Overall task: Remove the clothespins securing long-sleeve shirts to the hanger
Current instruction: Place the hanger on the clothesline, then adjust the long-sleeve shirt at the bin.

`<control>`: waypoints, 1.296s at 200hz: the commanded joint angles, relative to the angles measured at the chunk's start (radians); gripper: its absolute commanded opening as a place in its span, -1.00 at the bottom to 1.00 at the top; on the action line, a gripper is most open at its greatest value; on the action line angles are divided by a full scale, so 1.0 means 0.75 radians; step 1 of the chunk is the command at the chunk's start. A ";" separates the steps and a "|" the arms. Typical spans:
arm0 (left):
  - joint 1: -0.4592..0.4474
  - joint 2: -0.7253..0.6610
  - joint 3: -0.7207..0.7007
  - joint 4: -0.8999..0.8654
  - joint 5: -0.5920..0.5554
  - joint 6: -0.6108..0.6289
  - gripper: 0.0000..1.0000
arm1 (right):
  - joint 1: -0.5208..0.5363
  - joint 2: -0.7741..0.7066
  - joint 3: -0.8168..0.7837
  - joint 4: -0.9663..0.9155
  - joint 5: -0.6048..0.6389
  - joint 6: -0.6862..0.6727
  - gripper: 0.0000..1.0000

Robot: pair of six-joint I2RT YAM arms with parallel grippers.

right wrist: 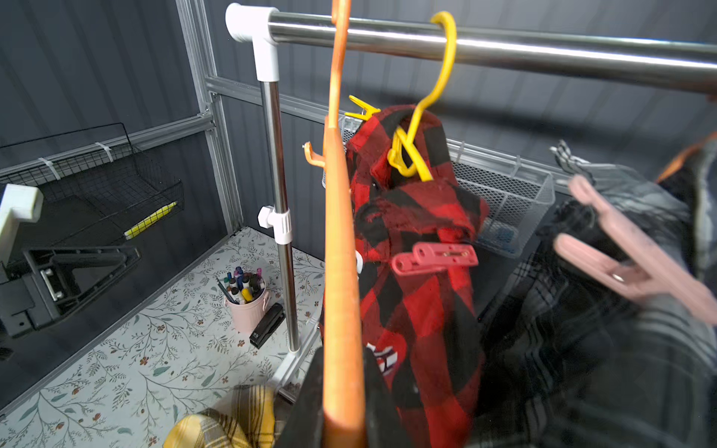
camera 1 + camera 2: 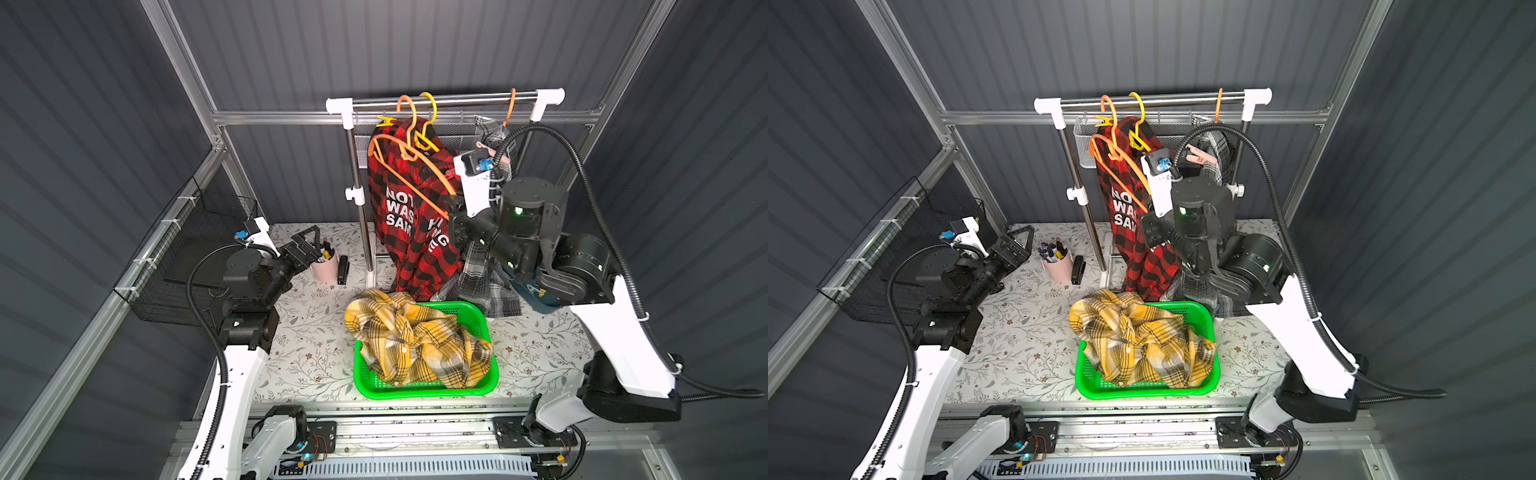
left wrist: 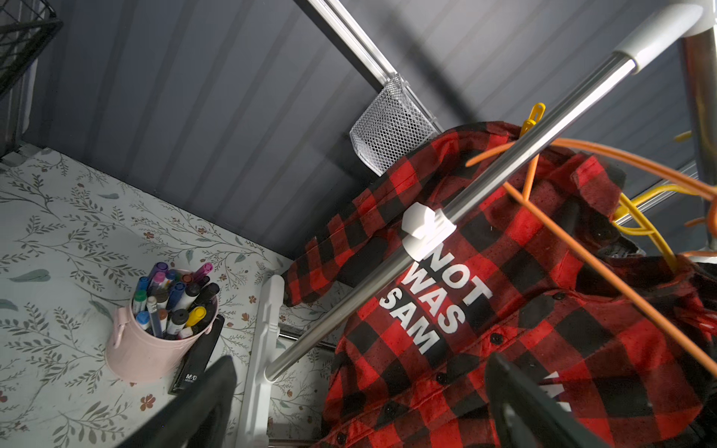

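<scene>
The right arm (image 2: pixel 615 332) rises from the near right of the table. Its forearm reaches up and left toward the rail (image 2: pixel 444 99), and its wrist is bent so that the right gripper (image 2: pixel 451 206) meets the lower end of the orange hanger (image 2: pixel 415 176). In the right wrist view its jaws are closed tight on that hanger's bar, just beside the red-and-black shirt (image 2: pixel 409 232).

The left arm (image 2: pixel 241 374) is folded low at the far left. The left gripper (image 2: pixel 305 246) is spread wide, holds nothing, and points toward the pink pen cup (image 2: pixel 325 270).

A yellow clothespin (image 2: pixel 385 121) sits on the red shirt's left shoulder and a red clothespin (image 1: pixel 434 258) sits lower on it. A pink clothespin (image 1: pixel 628 263) seems to be clipped to the grey plaid shirt (image 2: pixel 486 282), though blur hides the bite. The yellow plaid shirt (image 2: pixel 415 336) lies heaped in the green basket (image 2: pixel 415 392).
</scene>
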 commanded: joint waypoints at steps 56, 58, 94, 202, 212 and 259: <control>0.008 -0.016 -0.047 -0.038 0.002 0.038 1.00 | -0.092 0.299 0.346 0.079 -0.040 -0.117 -1.00; 0.008 -0.015 -0.050 -0.038 0.004 0.040 1.00 | -0.094 0.305 0.347 0.083 -0.039 -0.118 -1.00; 0.008 -0.001 -0.073 -0.052 0.018 0.028 1.00 | -0.110 0.390 0.356 0.122 -0.042 -0.126 -1.00; 0.008 0.139 -0.296 -0.057 0.161 -0.046 0.99 | -0.042 0.202 -0.162 0.145 -0.154 0.024 0.57; 0.008 0.176 -0.314 -0.040 0.208 -0.051 1.00 | -0.014 0.122 -0.314 0.180 -0.161 0.056 0.86; 0.006 0.296 -0.403 0.116 0.310 -0.127 0.99 | 0.063 -0.150 -0.949 0.284 -0.275 0.366 0.92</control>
